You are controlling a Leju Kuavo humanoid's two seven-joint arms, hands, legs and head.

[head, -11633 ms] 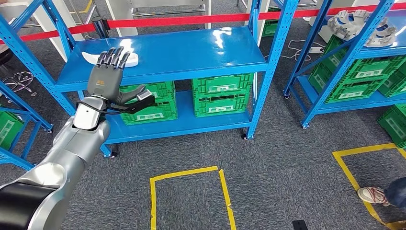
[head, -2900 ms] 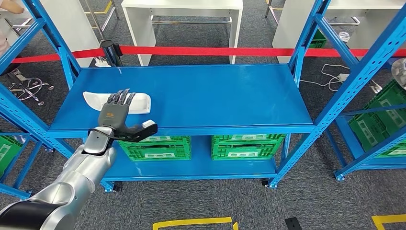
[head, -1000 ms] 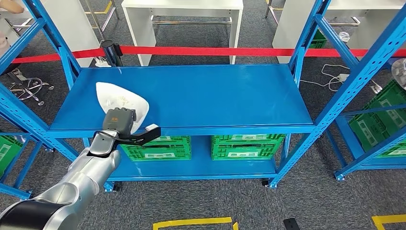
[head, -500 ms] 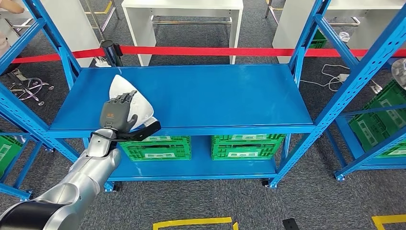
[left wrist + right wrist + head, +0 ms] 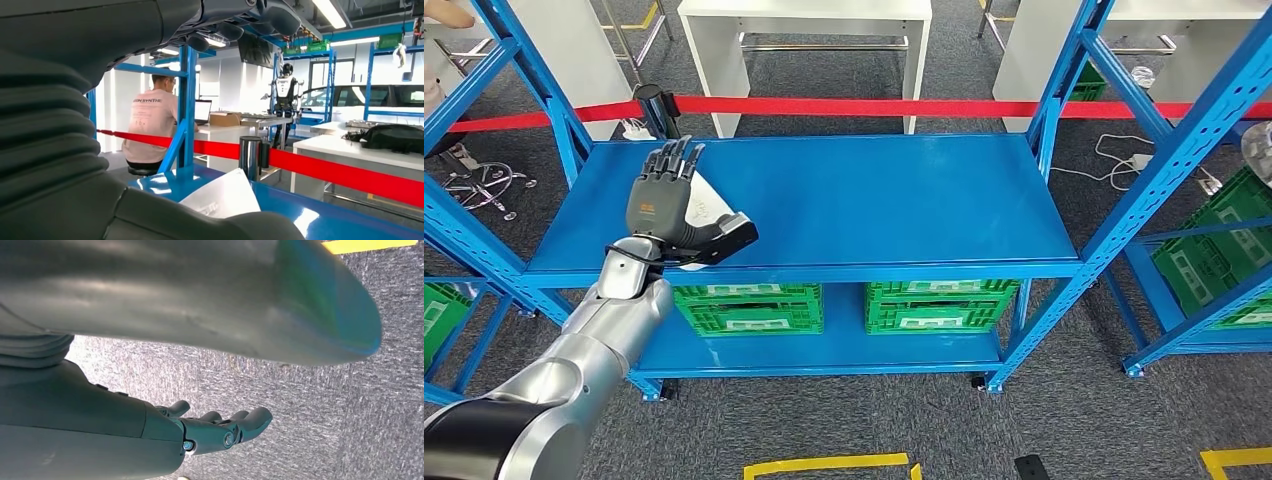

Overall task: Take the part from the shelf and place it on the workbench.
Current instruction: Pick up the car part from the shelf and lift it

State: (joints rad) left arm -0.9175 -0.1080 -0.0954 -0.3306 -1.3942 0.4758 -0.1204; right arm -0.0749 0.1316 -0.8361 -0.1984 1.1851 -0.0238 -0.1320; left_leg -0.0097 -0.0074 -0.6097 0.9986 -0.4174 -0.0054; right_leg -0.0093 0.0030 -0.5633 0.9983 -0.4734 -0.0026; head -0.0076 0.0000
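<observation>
Part: we counted one white part (image 5: 709, 207) – a thin pale sheet-like piece, resting on the blue shelf (image 5: 844, 200) near its left front corner.
Left hand: the left hand (image 5: 667, 205) was open beside the part, not holding it.
Right hand: the right hand (image 5: 220, 430) hung over grey carpet with fingers loosely curled and nothing in them.
Crates: we saw four green crates (image 5: 749, 306) in two stacks side by side on the lower level under the shelf, each with a white label too small to read.
Barrier: one red belt (image 5: 864, 106) ran behind the shelf's back edge from a dark post (image 5: 654, 108).
Room: grey carpet with yellow tape (image 5: 829, 465) marks, more blue racks on both sides, white tables (image 5: 804, 30) beyond the belt.
Person: one person (image 5: 150, 125) sat with their back to us at a desk – the shirt read "ION SYNTHE", as far as we could make out.
</observation>
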